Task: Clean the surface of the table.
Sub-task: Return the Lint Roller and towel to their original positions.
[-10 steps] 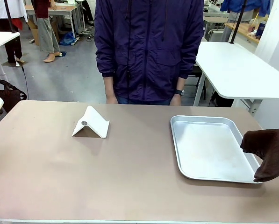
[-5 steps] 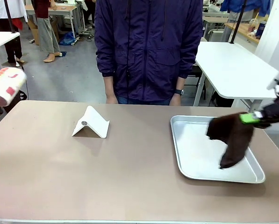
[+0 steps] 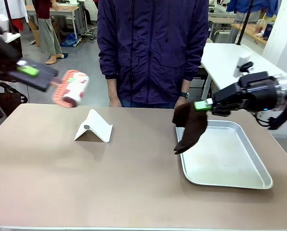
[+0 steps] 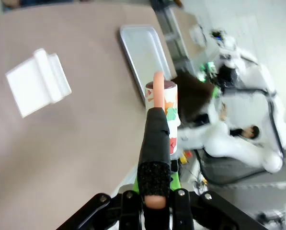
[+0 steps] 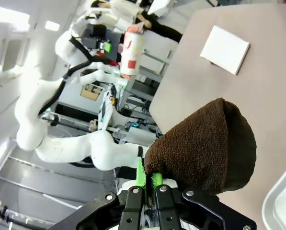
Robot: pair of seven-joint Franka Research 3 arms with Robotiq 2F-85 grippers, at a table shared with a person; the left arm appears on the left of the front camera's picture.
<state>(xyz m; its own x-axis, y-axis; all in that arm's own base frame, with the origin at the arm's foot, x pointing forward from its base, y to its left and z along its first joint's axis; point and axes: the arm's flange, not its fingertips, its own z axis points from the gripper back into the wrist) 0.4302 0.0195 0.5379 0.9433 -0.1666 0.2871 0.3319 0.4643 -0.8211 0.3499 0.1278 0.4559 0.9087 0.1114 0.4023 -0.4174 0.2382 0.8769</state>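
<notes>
The brownish-taupe table (image 3: 109, 178) spans the front view. My right gripper (image 3: 203, 105) is shut on a dark brown cloth (image 3: 190, 126) that hangs over the left rim of the silver tray (image 3: 249, 185); the cloth (image 5: 207, 148) bulges above the fingers in the right wrist view. My left gripper (image 3: 28, 70) is shut on the salmon-pink handle of a lint roller (image 3: 71, 89) with a red-and-white patterned roll, held in the air above the table's far left. In the left wrist view the lint roller (image 4: 163, 112) points away from the fingers, over the table (image 4: 75, 143).
A white folded stand (image 3: 93, 126) sits on the table left of centre, also seen as the stand (image 4: 38, 81) and the stand (image 5: 225, 43). A person in a dark purple jacket (image 3: 153, 48) stands at the far edge. A white-topped table (image 3: 244, 72) is behind on the right.
My right gripper carried the brown cloth leftward from the tray's right side to its left rim. My left gripper brought the lint roller in from the left, toward the white stand.
</notes>
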